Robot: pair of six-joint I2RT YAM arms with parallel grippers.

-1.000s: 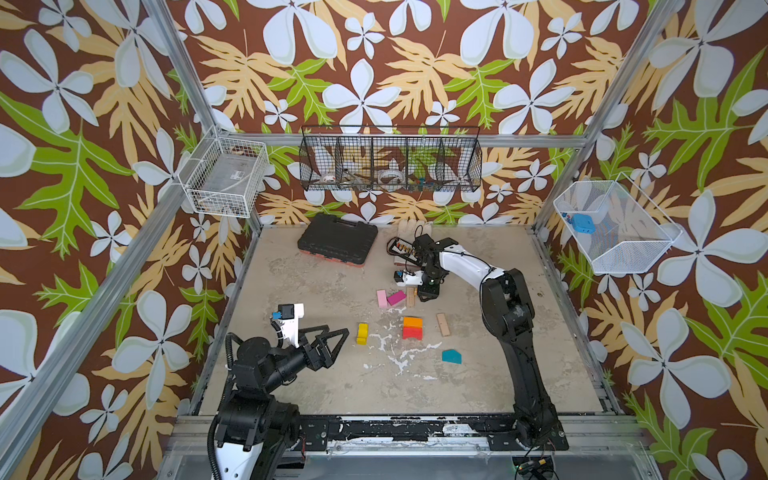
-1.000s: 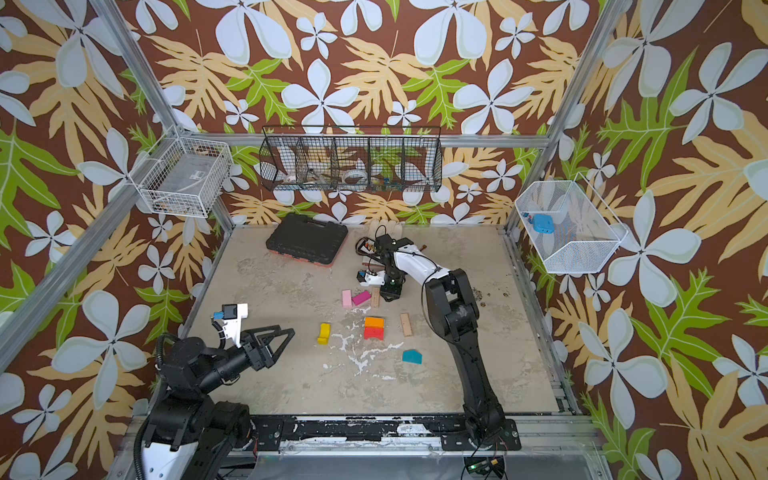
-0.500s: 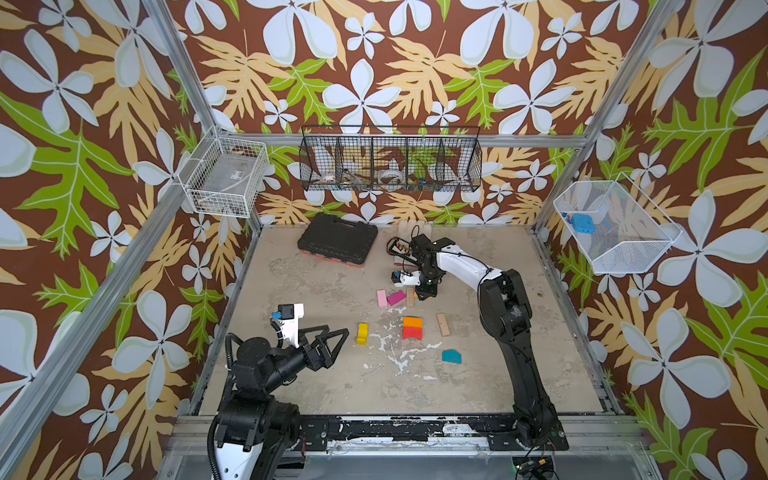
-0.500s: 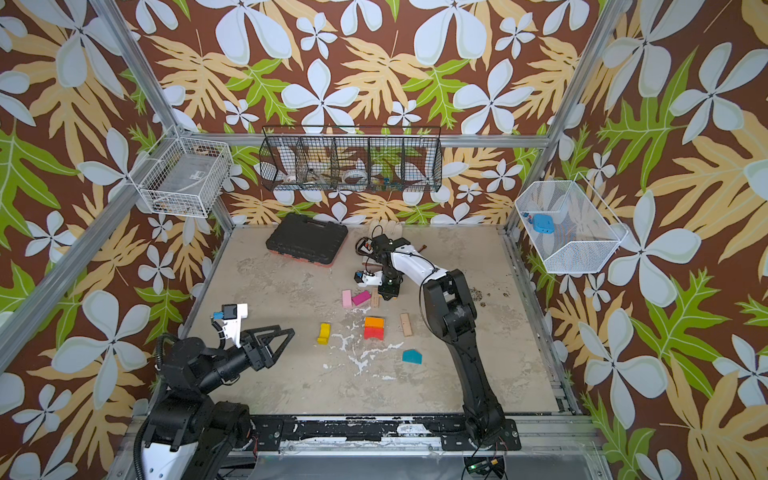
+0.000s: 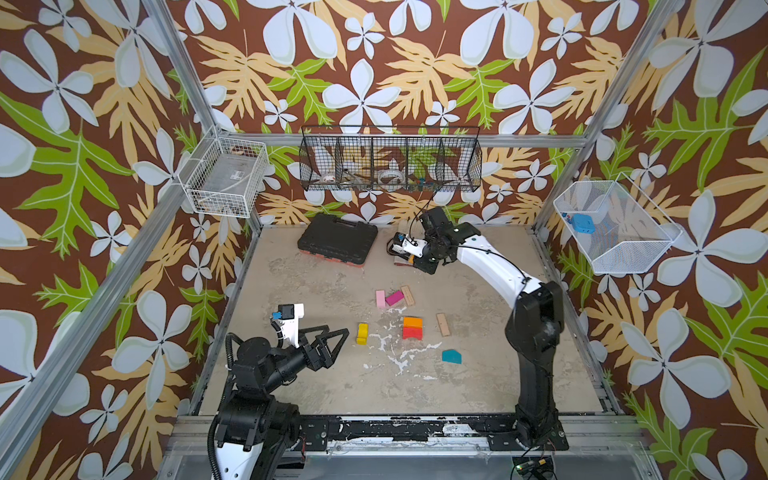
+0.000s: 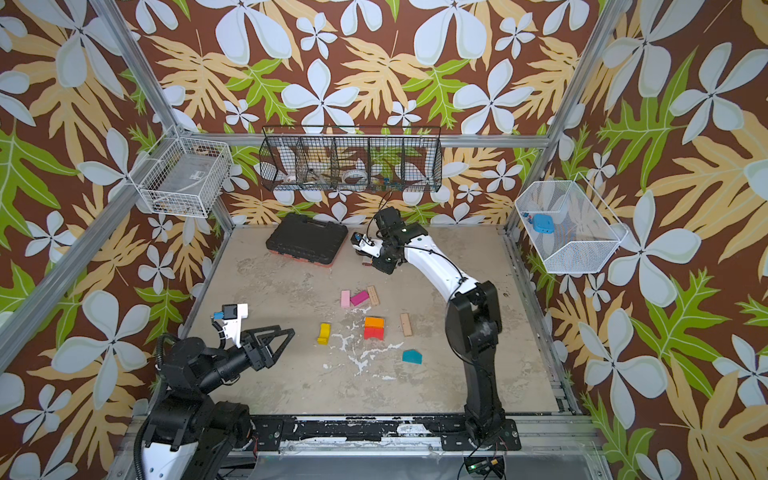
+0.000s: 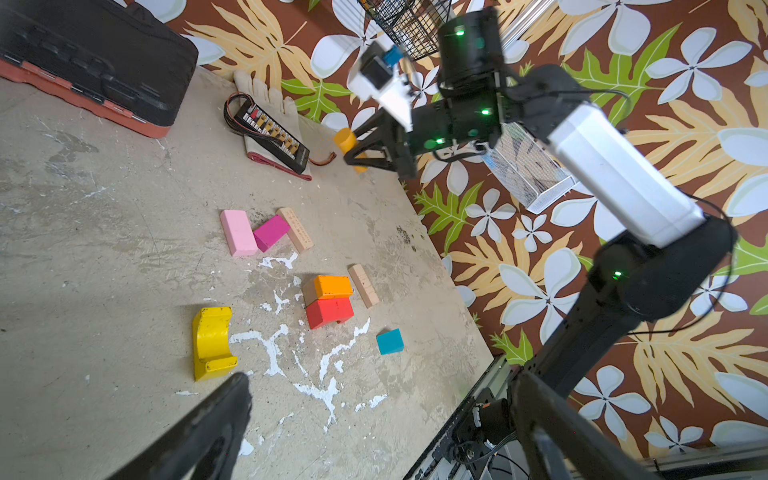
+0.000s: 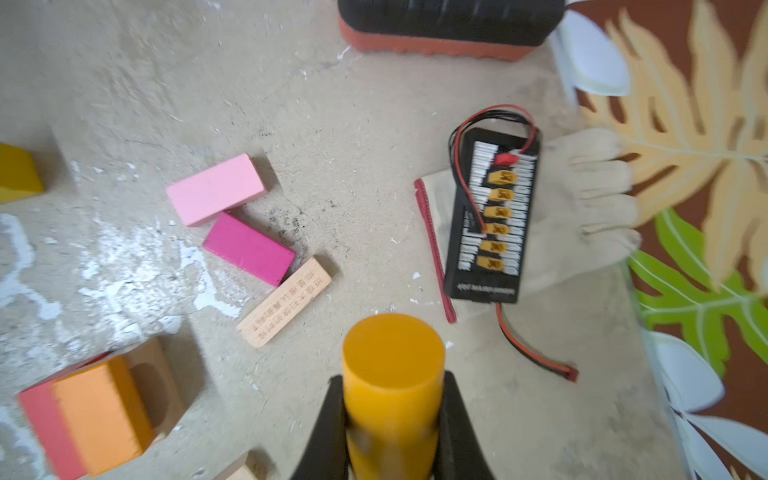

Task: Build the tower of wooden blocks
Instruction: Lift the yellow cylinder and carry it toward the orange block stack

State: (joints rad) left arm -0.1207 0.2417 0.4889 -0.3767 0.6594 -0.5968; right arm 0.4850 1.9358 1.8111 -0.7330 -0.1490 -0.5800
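Note:
My right gripper (image 8: 392,415) is shut on a yellow-orange cylinder (image 8: 392,374), holding it above the far part of the table beside a glove; the left wrist view shows that cylinder (image 7: 347,141) too. A pink block (image 5: 380,298), a magenta block (image 5: 394,297) and a plain wood bar (image 5: 407,294) lie together mid-table. Nearer lie a yellow arch (image 5: 362,333), an orange block (image 5: 412,321) against a red block (image 5: 411,332), another wood bar (image 5: 443,324) and a teal pentagon (image 5: 451,355). My left gripper (image 5: 336,336) hangs open and empty left of the yellow arch.
A black tool case (image 5: 338,245) sits at the back left of the table. A pale glove (image 8: 582,216) with a black connector board (image 8: 494,220) on it lies against the back wall. Wire baskets (image 5: 390,164) hang on the walls.
My right gripper has drawn back from the pink and magenta blocks toward the back wall. The left arm has not moved.

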